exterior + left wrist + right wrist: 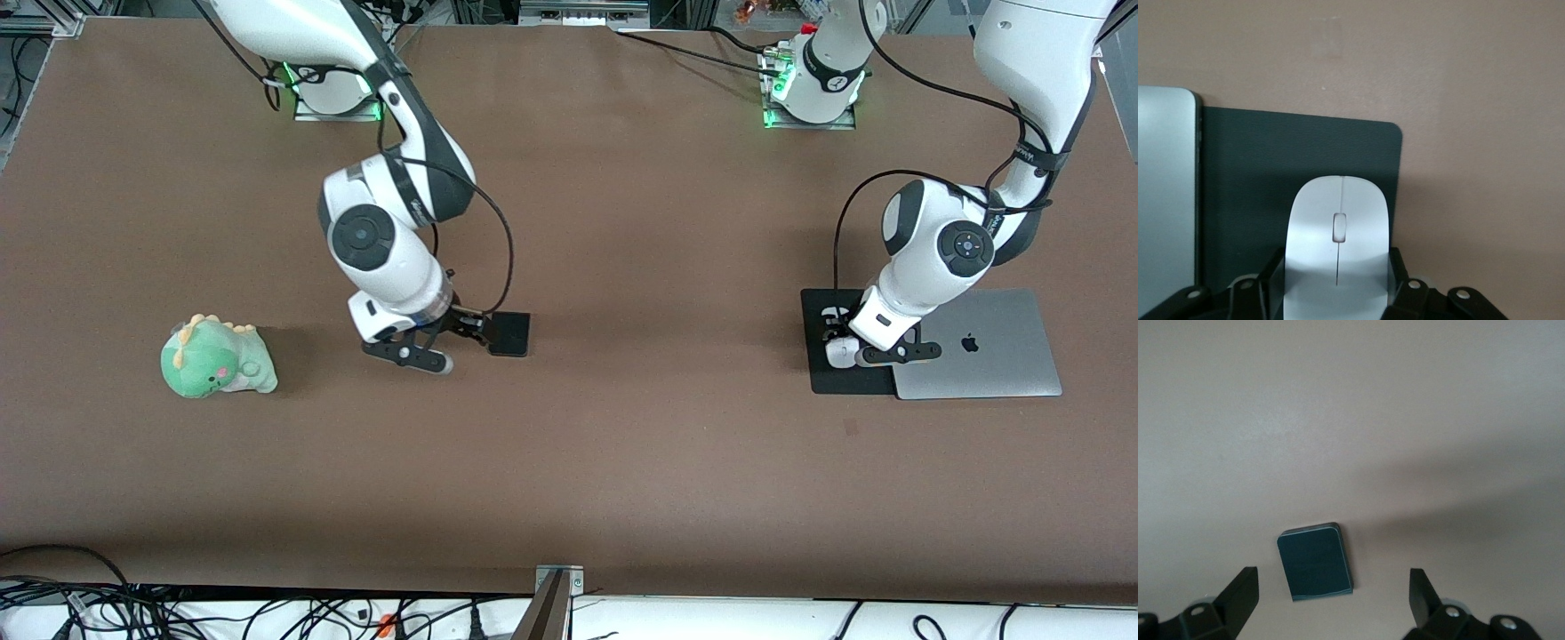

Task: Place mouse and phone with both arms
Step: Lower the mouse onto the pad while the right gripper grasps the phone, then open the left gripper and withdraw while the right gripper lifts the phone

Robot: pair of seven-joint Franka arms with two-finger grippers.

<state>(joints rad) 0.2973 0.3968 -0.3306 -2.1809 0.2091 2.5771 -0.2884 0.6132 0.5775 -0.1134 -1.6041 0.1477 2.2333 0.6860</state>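
The white mouse (1337, 227) is held just above the black mat (1251, 167) beside the laptop. My left gripper (1337, 257) is low over the mat, its two fingers pressed against the mouse's sides. In the front view the left gripper (842, 342) covers most of the mouse (834, 354). The black phone (510, 334) lies flat on the brown table near its middle. My right gripper (462, 345) is open well above the table, beside the phone. In the right wrist view the phone (1315, 563) lies between and just ahead of the spread fingers of the right gripper (1333, 573), touching neither.
A closed silver laptop (987, 347) lies at the left arm's end, overlapping the mat (822, 311); it also shows in the left wrist view (1165, 200). A green plush dinosaur (216, 357) sits toward the right arm's end. Cables hang along the table's near edge.
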